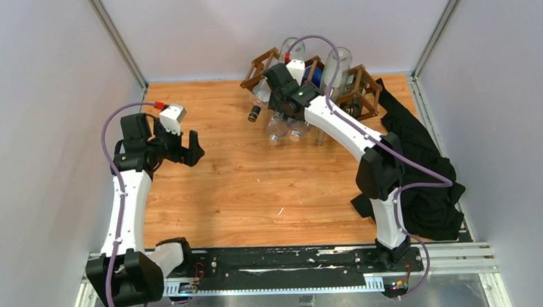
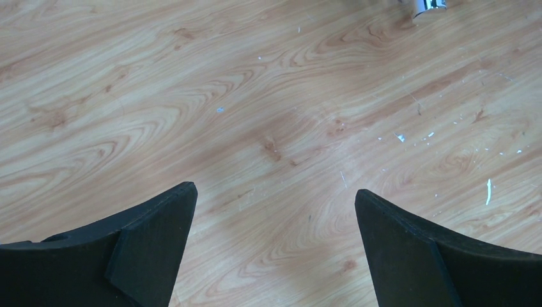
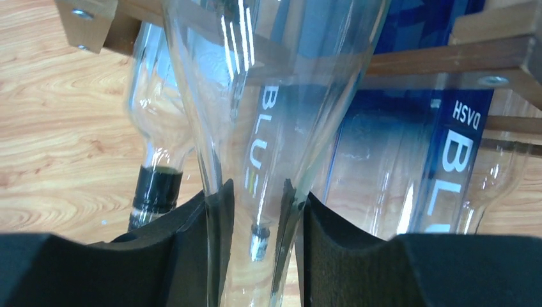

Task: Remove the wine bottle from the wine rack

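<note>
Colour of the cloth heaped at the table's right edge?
The cloth is plain black; it shows best in the top external view.

Right end effector (image 1: 285,103) at wine rack (image 1: 364,87)

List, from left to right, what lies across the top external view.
The left pincer, open → wine rack → black cloth. The right pincer, closed on a wine bottle at its neck, overlaps the rack, so it is left out of the order.
</note>
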### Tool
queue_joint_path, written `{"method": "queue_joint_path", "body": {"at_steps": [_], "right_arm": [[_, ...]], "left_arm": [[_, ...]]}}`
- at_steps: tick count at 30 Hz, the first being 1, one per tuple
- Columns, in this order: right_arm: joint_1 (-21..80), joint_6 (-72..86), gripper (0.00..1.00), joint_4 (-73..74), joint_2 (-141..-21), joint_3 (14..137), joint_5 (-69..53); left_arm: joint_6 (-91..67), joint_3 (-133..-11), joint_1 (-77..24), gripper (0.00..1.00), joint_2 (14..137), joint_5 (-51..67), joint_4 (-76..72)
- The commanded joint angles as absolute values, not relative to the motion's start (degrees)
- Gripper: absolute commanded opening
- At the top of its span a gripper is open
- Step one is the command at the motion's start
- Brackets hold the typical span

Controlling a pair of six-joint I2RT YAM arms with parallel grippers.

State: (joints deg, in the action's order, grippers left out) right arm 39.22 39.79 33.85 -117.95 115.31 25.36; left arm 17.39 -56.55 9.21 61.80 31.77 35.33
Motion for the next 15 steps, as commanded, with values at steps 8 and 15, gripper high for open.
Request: {"method": "queue_joint_path", "body": {"at_steps": [8,15], "right_arm": [[39.8,37.4,0.00,18.9,-99.5,102.2,16.8],[39.6,37.9,0.00,13.2,-93.0,96.1,11.6]], "left_arm": [[18.2,-57.1,9.5,1.00,59.8,34.0,36.1],[18.1,-57.4,9.5,1.00,59.8,35.0,36.1]]}}
